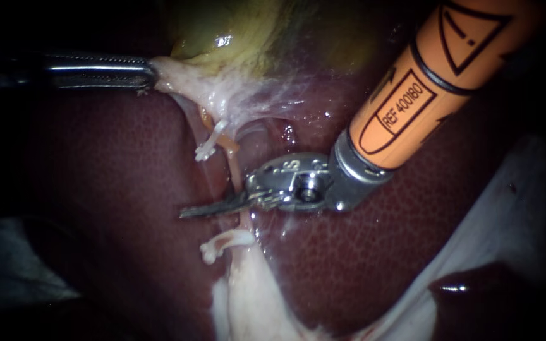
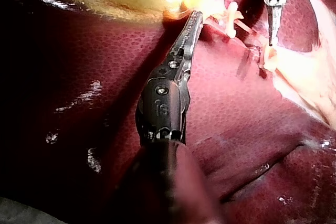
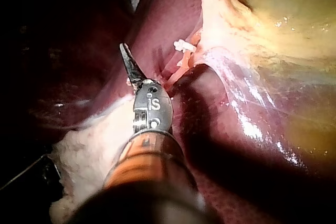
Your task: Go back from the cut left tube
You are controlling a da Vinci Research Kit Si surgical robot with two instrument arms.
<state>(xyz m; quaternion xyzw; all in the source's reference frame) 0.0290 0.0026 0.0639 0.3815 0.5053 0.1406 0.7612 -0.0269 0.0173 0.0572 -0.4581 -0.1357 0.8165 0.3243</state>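
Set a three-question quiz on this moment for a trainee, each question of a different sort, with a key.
1. True or false: the left instrument has its jaws shut on whitish tissue at the edge of the gallbladder.
2. In the endoscope view, how many white clips show on the tube? A: one. B: two. C: four.
3. Fill in the missing word: the right instrument lies across the tube with its jaws ____.

Key: 1 true; 2 B; 3 shut.
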